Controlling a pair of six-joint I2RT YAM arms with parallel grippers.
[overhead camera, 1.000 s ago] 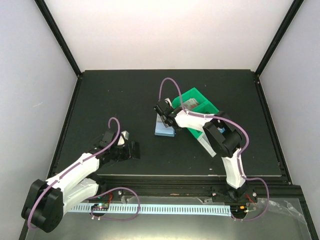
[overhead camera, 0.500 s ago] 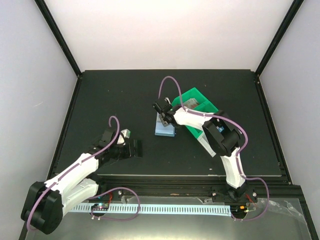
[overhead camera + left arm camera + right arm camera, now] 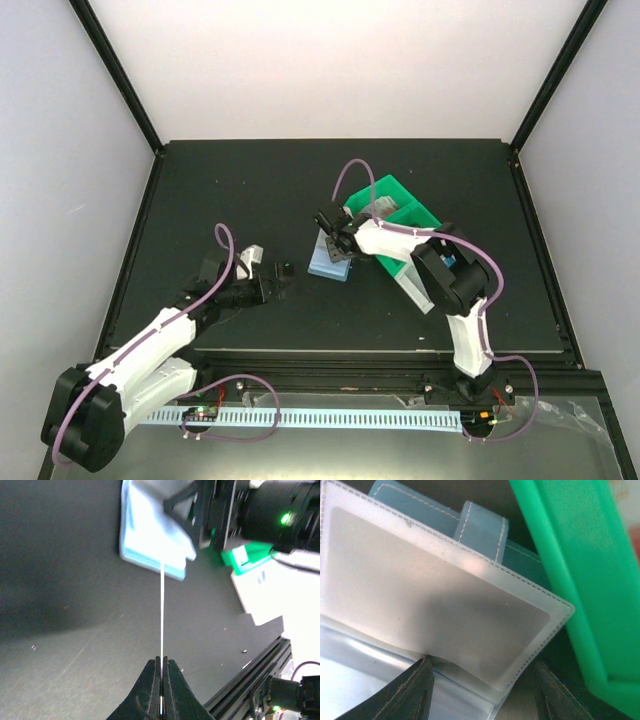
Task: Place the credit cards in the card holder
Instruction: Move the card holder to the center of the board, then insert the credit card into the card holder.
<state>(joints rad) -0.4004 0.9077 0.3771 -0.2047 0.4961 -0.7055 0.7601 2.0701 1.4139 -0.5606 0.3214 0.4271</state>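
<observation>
The card holder (image 3: pixel 329 263) lies open on the black table, pale blue inside. In the right wrist view its clear pocket flap (image 3: pixel 440 595) and snap tab (image 3: pixel 482 527) show. My right gripper (image 3: pixel 336 245) is open over the holder (image 3: pixel 482 670); its fingers (image 3: pixel 415 690) straddle the flap's lower edge, the left one at the fold under the flap. My left gripper (image 3: pixel 277 273) is shut on a credit card (image 3: pixel 162 610), seen edge-on as a thin pale line that points at the holder (image 3: pixel 150 535). The card's tip is close to the holder's near edge. Other cards are in the green bin.
A green bin (image 3: pixel 392 208) stands just right of the holder, touching or nearly touching it (image 3: pixel 580 580). The right arm (image 3: pixel 440 265) crosses over the bin. The table's front edge and rail (image 3: pixel 250 680) lie close behind my left gripper.
My left gripper has moved right toward the holder with the card in it. My right gripper has shifted slightly toward the table's front edge and the holder has turned a little.
</observation>
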